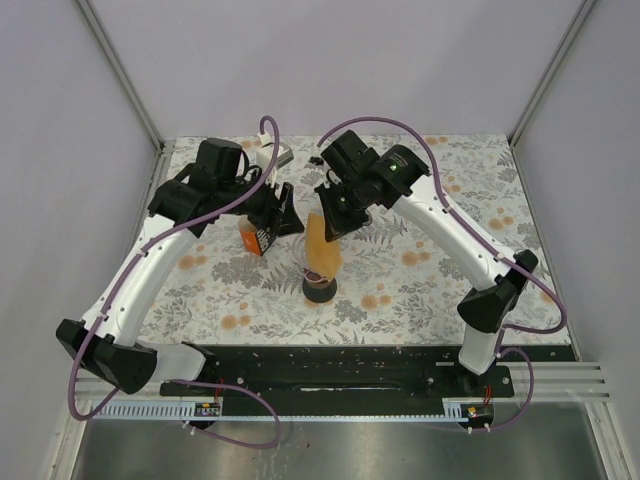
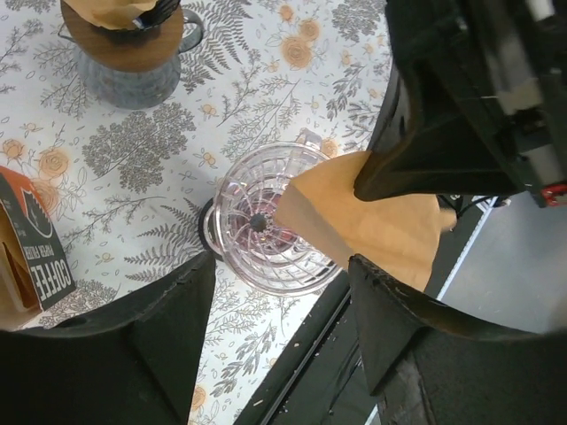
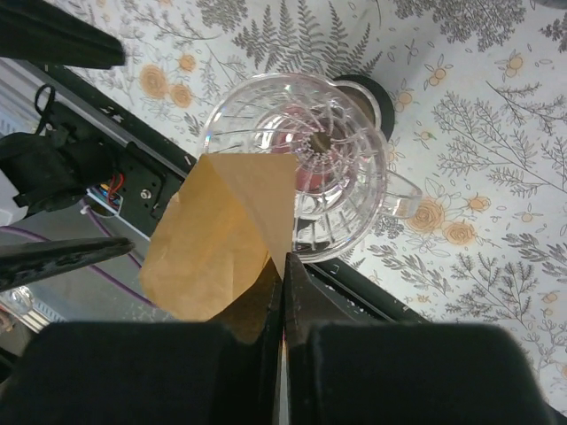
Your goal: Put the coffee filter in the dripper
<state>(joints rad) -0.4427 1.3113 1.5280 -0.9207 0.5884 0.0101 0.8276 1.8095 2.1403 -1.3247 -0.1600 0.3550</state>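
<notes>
While the right gripper (image 3: 283, 266) is pinching the paper filter (image 3: 221, 239) by one edge, the filter is hanging partly over the glass dripper (image 3: 337, 142). The left gripper (image 2: 282, 282) is hovering wide and empty. Lowering well is calling for aiming the filter's point at the bowl's centre.

A fern-and-flower patterned surface (image 1: 440, 300) carries a clear glass dripper (image 2: 252, 226), a pack (image 2: 40, 261) marked COFFEE, and what looks like a wood-topped filter stand (image 2: 124, 66).
</notes>
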